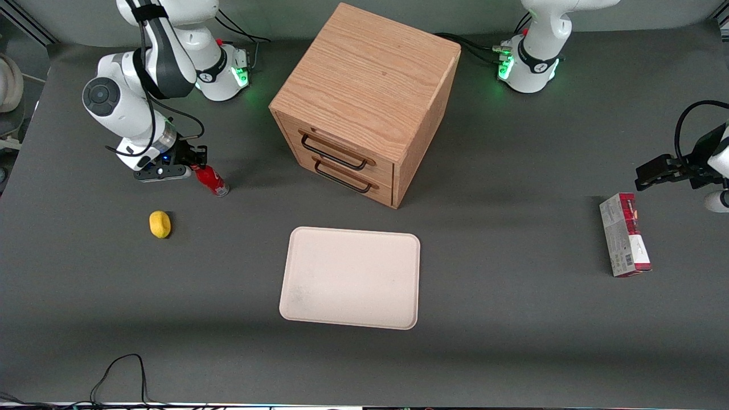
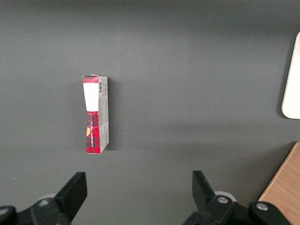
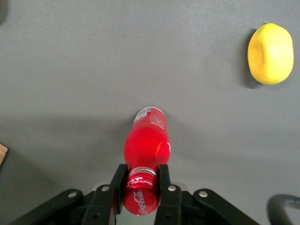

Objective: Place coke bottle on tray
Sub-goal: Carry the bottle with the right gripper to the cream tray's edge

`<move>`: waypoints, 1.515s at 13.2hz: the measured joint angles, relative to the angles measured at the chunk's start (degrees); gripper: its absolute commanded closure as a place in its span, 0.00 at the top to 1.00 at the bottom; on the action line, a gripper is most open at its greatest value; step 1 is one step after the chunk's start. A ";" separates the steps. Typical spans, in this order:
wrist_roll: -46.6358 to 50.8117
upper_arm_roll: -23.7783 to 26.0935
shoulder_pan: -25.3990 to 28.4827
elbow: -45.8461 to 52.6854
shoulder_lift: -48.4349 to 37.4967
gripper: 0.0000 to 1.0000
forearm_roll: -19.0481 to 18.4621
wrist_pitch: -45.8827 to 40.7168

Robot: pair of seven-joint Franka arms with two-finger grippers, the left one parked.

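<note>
From my remote seat, the big thing on the dark grey table (image 1: 512, 341) is a wooden cabinet (image 1: 364, 102) with two drawers, each with a dark wire handle (both look shut to me). A yellow lemon (image 1: 160, 224) sits toward the working arm's end, nearer the camera than the cabinet. Way over at the parked arm's end, a red-and-grey carton (image 1: 625, 234) lies flat, barcode showing.

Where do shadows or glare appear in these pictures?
Front view: the oak-coloured wooden drawer cabinet casts a soft shadow on the dark grey table. Right wrist view: the small red coke bottle, clamped at its cap by the claw, shows a mild highlight; the yellow lemon casts a faint shadow.
</note>
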 measured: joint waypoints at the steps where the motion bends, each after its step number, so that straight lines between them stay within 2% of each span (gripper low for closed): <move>1: 0.00 0.00 0.00 2.58 -0.12 0.00 0.00 -3.53; 6: 0.00 -0.22 -0.17 26.15 0.72 0.00 0.00 -29.18; 11: 0.00 -0.29 -0.45 55.90 12.42 0.00 0.00 -49.95; 15: 0.60 0.07 -0.27 66.91 22.40 0.00 0.00 -52.92; 17: 5.20 1.63 0.06 72.83 29.76 0.00 0.01 -52.67; 20: 16.45 6.63 1.41 86.60 44.26 0.00 0.00 -50.56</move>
